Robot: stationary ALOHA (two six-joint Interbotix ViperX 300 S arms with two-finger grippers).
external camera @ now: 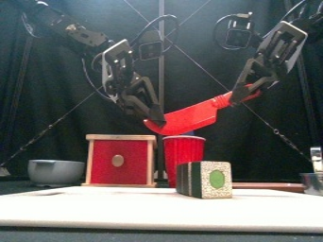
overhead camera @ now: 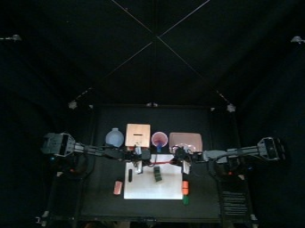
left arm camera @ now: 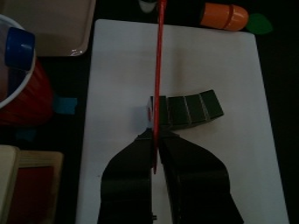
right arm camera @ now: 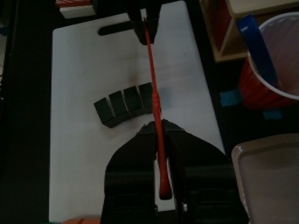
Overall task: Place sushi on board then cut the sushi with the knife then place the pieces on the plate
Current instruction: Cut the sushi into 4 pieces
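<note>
Both my grippers are on the red knife [external camera: 197,113]. My left gripper [external camera: 149,113] is pinched on the blade end, and my right gripper [external camera: 240,95] is clamped around the handle. The knife is smooth, flat plastic, slanting above the sushi roll [external camera: 206,178]. That's a blocky dark-green piece with a speckled end face and a green centre, standing on the matte white cutting board [external camera: 151,203]. My wrist views show the blade edge-on, a thin red line across the ridged blocks. Only the front view shows the gap beneath it.
</note>
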